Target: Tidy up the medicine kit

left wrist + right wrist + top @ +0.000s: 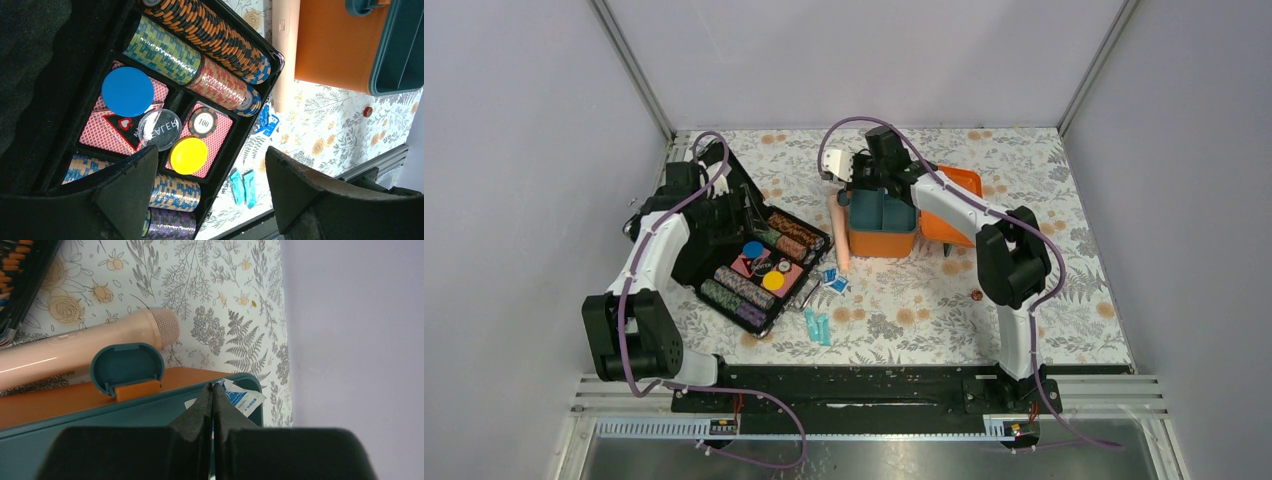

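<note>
The medicine kit point(882, 243) is a small orange box with a dark teal inner tray point(879, 210); its orange lid point(959, 190) lies open to the right. My right gripper point(213, 386) hangs over the tray's far left corner, shut on a white and blue sachet point(245, 399) that sticks out on both sides of the fingers. The kit's teal latch point(127, 365) stands open on its orange wall. My left gripper point(212, 152) is open with nothing in it, above the black chip case point(754, 265).
A peach stick-shaped device point(842, 235) lies against the kit's left side. Blue sachets point(832, 282) and two teal packets point(818, 326) lie on the floral cloth in front. A small red bead point(973, 295) sits to the right. Grey walls enclose the table.
</note>
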`<action>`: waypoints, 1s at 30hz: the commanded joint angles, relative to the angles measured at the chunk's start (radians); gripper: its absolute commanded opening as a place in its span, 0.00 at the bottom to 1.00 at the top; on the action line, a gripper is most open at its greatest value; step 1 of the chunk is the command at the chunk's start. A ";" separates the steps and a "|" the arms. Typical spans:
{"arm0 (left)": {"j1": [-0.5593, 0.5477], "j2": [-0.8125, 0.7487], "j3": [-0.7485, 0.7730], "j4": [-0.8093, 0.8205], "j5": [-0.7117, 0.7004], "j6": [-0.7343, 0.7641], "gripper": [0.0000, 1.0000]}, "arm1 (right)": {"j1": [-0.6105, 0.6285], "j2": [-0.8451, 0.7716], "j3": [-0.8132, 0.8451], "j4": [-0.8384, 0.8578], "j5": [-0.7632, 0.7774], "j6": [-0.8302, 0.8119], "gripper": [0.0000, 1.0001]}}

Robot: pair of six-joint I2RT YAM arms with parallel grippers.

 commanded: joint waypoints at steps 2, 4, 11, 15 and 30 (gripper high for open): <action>-0.004 0.008 0.062 0.011 -0.015 0.005 0.78 | -0.013 0.003 0.037 0.047 0.059 0.063 0.00; -0.003 0.009 0.062 0.008 -0.018 0.006 0.78 | -0.019 0.001 0.033 0.047 0.064 0.087 0.00; -0.003 -0.006 0.045 0.012 -0.023 0.005 0.78 | -0.025 -0.003 0.014 0.046 0.070 0.147 0.00; -0.003 -0.014 0.036 0.012 -0.025 0.004 0.78 | -0.025 -0.002 0.010 0.043 0.091 0.175 0.01; -0.005 -0.057 0.016 0.028 -0.028 0.003 0.79 | -0.027 -0.084 -0.039 0.037 0.122 0.225 0.32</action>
